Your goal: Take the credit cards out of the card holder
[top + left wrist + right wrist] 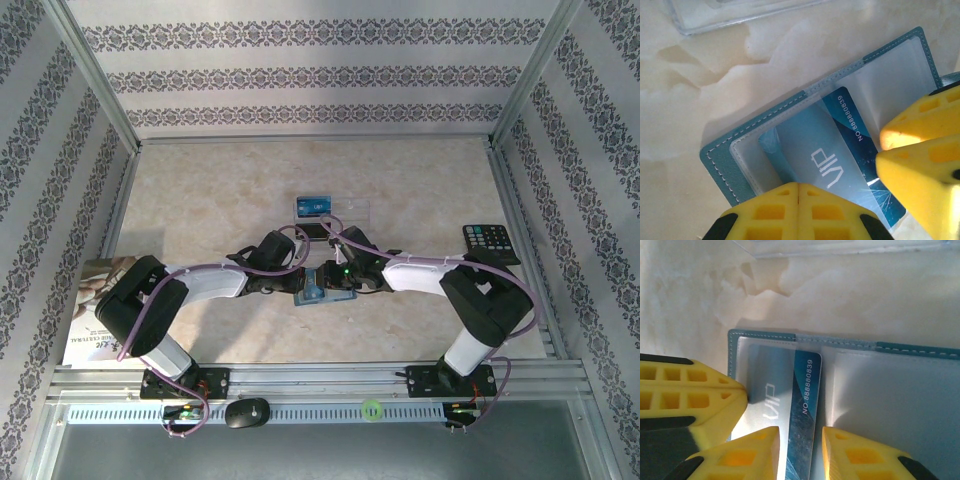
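The teal-blue card holder [315, 296] lies open on the table between my two grippers. In the left wrist view the card holder [725, 155] shows a blue VIP credit card [850, 135] partly slid out of its clear pocket. My left gripper [798, 187] is shut, its tips pressed together at the holder's near edge, over the pocket. In the right wrist view my right gripper [801, 450] stands slightly open, its fingers either side of the card's [807, 405] bare strip. The holder's [915, 351] right pocket looks empty.
A clear plastic sheet [350, 212] lies just beyond the holder with a blue card [312, 207] on it. A black calculator [490, 243] sits at the right edge. A magazine [95, 300] lies at the left, near the left arm.
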`<action>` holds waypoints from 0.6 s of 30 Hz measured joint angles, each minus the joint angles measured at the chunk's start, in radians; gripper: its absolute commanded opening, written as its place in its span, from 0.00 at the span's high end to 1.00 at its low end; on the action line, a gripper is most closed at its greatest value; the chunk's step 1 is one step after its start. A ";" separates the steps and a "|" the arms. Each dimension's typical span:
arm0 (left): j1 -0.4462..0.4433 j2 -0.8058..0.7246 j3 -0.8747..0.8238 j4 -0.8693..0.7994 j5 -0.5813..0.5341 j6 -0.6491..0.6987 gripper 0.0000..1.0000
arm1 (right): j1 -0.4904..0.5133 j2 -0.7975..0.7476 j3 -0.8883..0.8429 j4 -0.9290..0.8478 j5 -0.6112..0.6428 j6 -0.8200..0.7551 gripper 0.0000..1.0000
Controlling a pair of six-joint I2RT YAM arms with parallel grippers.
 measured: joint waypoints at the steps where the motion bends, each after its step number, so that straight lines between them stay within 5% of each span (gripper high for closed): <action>1: 0.000 0.001 0.001 0.000 0.000 0.000 1.00 | 0.000 0.003 0.000 0.000 0.000 0.000 0.71; 6: 0.000 0.005 0.002 0.007 0.001 0.003 1.00 | 0.000 0.012 0.000 0.005 -0.005 0.001 0.75; 15: 0.002 0.005 0.002 0.007 0.003 0.004 1.00 | -0.007 0.030 0.000 0.025 -0.019 0.022 1.00; 18: 0.002 0.005 0.002 0.007 0.002 0.004 1.00 | -0.007 0.017 -0.014 0.040 -0.009 0.031 1.00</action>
